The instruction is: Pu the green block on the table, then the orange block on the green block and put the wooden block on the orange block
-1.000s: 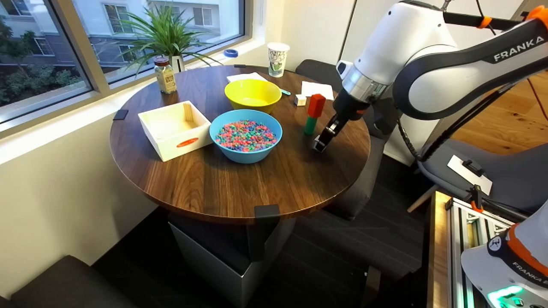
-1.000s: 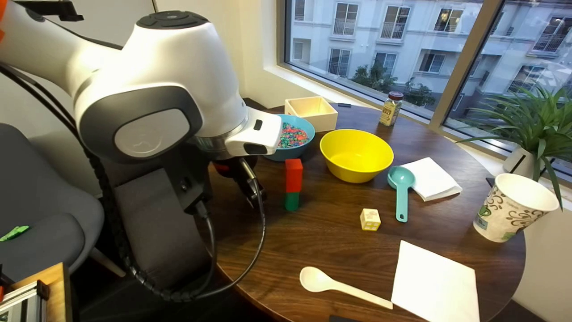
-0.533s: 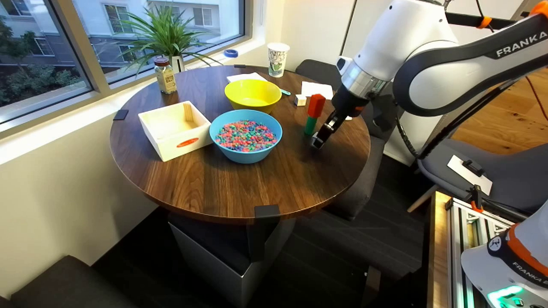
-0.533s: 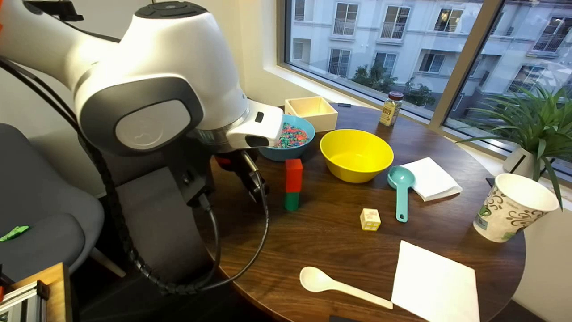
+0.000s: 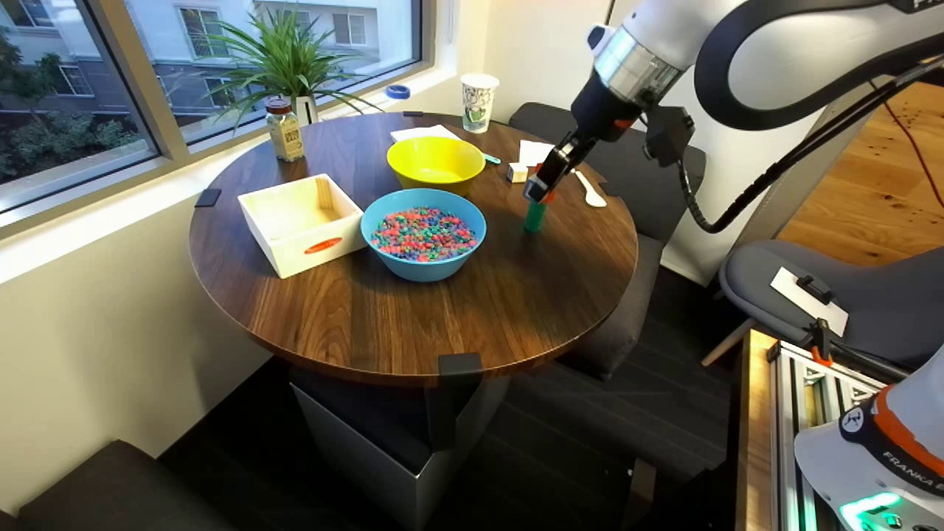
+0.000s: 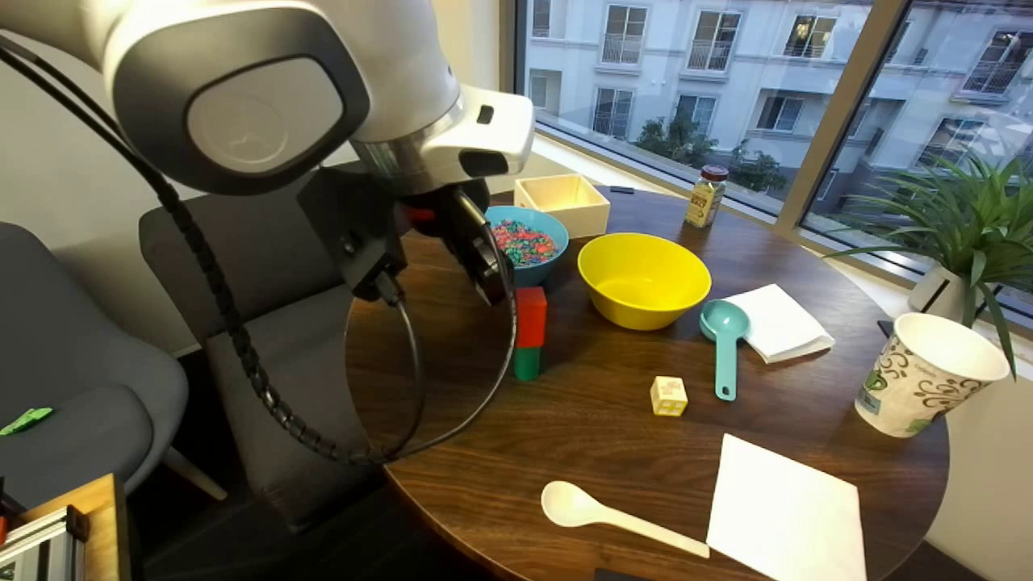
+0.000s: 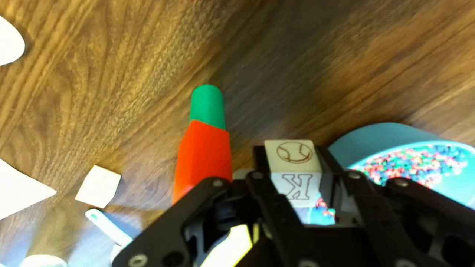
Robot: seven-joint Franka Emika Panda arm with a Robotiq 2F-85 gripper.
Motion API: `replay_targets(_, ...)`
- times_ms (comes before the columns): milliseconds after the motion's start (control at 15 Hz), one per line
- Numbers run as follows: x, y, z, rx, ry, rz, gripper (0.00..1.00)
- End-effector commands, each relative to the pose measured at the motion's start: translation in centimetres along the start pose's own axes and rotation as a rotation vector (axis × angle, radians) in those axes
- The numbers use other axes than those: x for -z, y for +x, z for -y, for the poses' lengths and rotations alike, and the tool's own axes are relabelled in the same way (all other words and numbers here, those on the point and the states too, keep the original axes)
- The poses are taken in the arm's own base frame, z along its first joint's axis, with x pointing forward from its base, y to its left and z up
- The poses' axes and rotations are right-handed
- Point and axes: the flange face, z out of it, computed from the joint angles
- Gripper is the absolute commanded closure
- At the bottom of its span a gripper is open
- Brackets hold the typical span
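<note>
The green block stands upright on the round dark table. The orange block stands upright on top of the green block; both show in the wrist view, green above orange in the image. My gripper is shut on a pale wooden block with a printed K and baseball. It holds this block in the air beside the stack, around the height of the orange block's top. In an exterior view the gripper hides most of the orange block. In the wrist view the held block is apart from the stack.
A blue bowl of beads and a yellow bowl stand near the stack. A second small wooden cube, a teal scoop, a white spoon, napkins and a paper cup lie around. A wooden tray stands farther off.
My gripper has risen with the wooden block from low beside the stack to near the orange block's top. The green and orange blocks have not moved.
</note>
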Motion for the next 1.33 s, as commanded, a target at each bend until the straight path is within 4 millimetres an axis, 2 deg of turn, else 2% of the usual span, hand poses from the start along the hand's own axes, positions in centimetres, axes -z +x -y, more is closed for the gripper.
replay_targets(0, 2.4, 1.6, -0.1, -0.037, 0.009, -0.019, 0.91)
replay_targets(400, 4.6, 3.5, -0.8, -0.103, -0.024, -0.045, 0.91)
replay_targets(800, 6.2, 4.9, -1.9, -0.229, -0.063, 0.021, 0.91)
replay_targets(1267, 5.5, 5.3, -2.3, -0.359, -0.121, 0.157, 0.91)
